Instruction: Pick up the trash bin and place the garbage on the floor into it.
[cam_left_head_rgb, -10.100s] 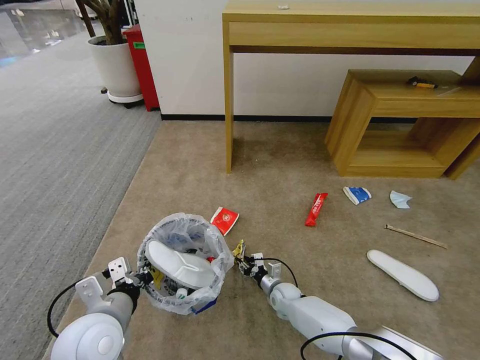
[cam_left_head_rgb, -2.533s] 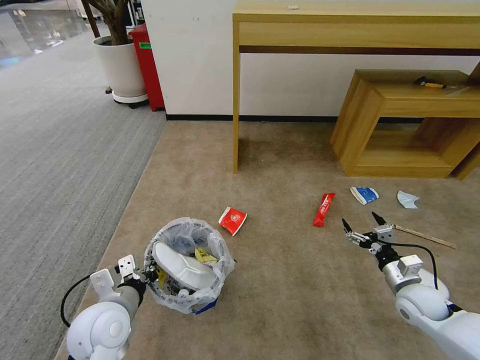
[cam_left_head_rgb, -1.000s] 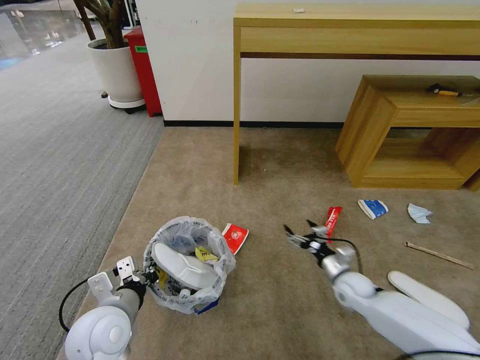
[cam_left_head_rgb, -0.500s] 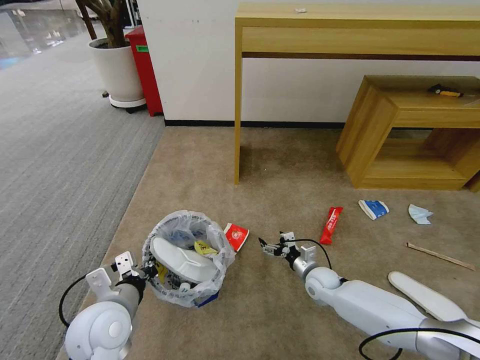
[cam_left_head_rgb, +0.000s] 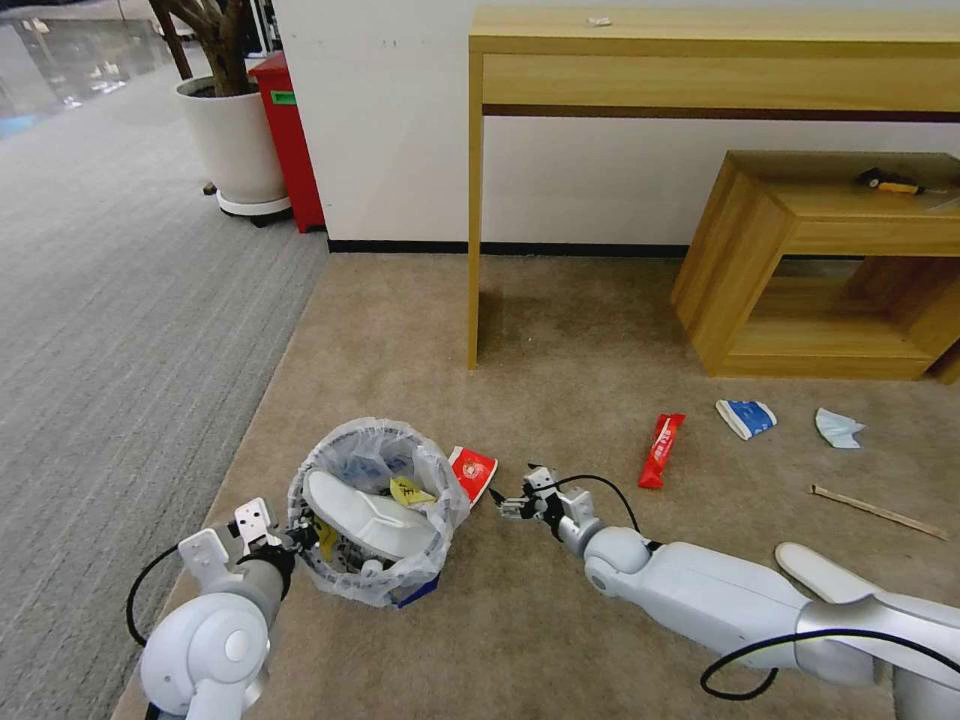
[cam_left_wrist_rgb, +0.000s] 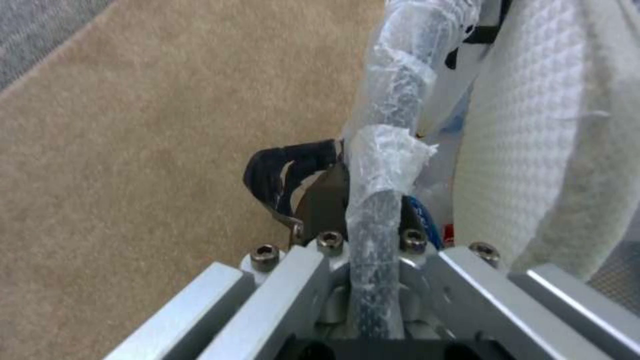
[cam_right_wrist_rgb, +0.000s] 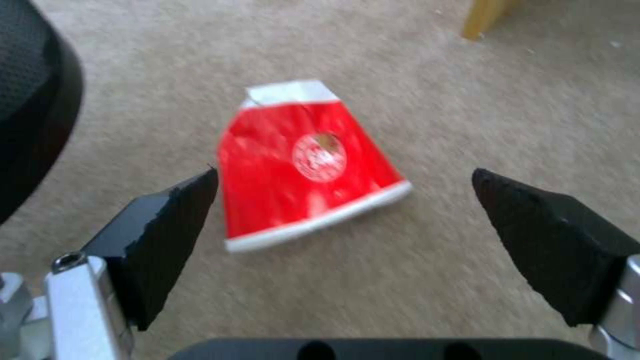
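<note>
At lower centre of the head view, the flat red wrapper with white edges and a round white emblem (cam_left_head_rgb: 472, 473) lies on the beige short-pile carpet (cam_left_head_rgb: 560, 620), just beside the small round black bin lined with a clear plastic bag (cam_left_head_rgb: 372, 510). The right gripper (cam_left_head_rgb: 506, 504) hovers close to it with jaws spread wide, while the left gripper (cam_left_head_rgb: 296, 540) is clamped on the bin's bagged rim. The wrapper looks light, thin and floppy, so pinching across a raised white edge seems the surest hold.

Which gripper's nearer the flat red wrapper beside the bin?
Right. The right gripper hovers open just beside the red wrapper; the left gripper is across the trash bin, clamping its rim.
</note>
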